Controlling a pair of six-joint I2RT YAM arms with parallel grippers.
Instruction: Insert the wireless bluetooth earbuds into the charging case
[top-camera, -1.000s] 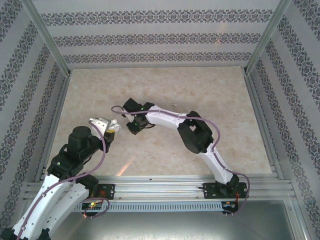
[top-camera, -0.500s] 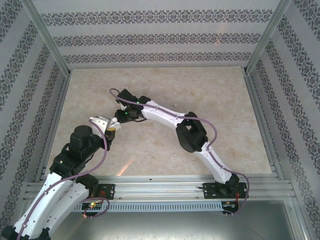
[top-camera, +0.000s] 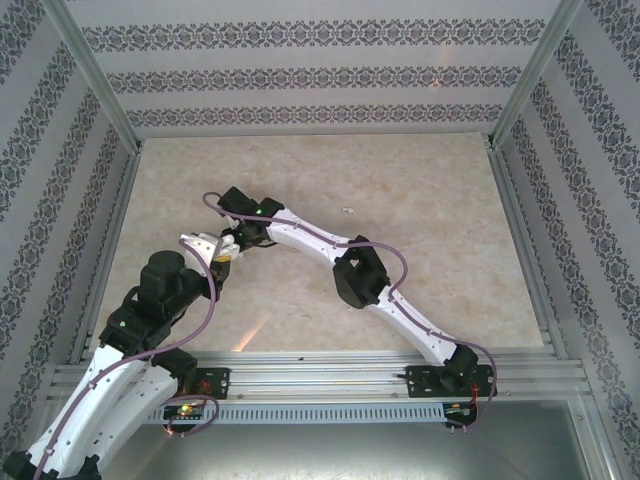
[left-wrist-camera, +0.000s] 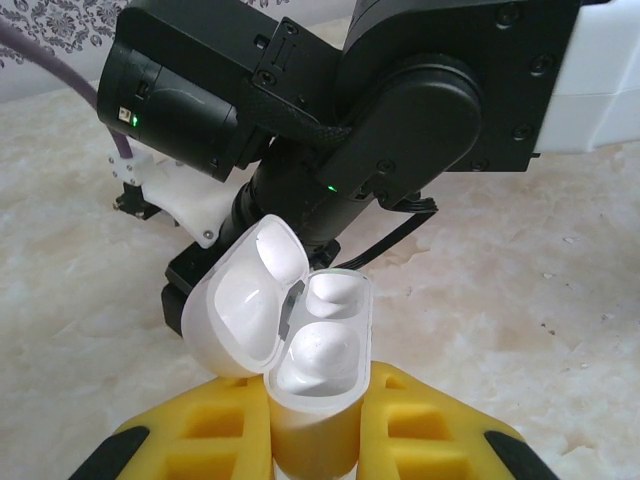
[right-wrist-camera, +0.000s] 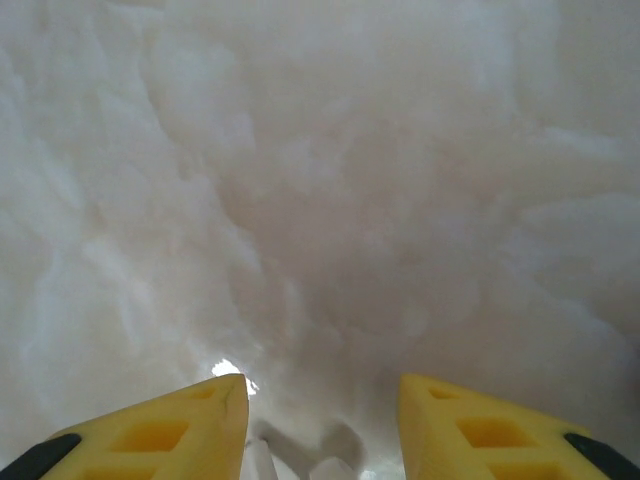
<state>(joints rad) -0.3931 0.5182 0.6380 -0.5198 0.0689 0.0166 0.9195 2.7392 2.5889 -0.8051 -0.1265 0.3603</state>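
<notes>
Left jaws: I am seeing them clenching the charging case by its lower body, a yellow finger pressing on each side, at the bottom centre of the left wrist view.
Right jaws: they are standing parted, with the pale desk showing between the tips. They are not gripping anything.
White bits: they are sitting low between the right jaws at the bottom edge of the right wrist view, too blurred for me to name.
Case: it is standing upright, with its lid hanging open toward the left of the frame.
Earbud: none is filling the nearer well.
Farther well: it is looking hollow.
Right arm: it is reaching across the overhead view toward the left of centre, and its black wrist is looming just behind the case.
Left arm: it is rising from the lower left of the overhead view, so both jaws are sitting close together.
</notes>
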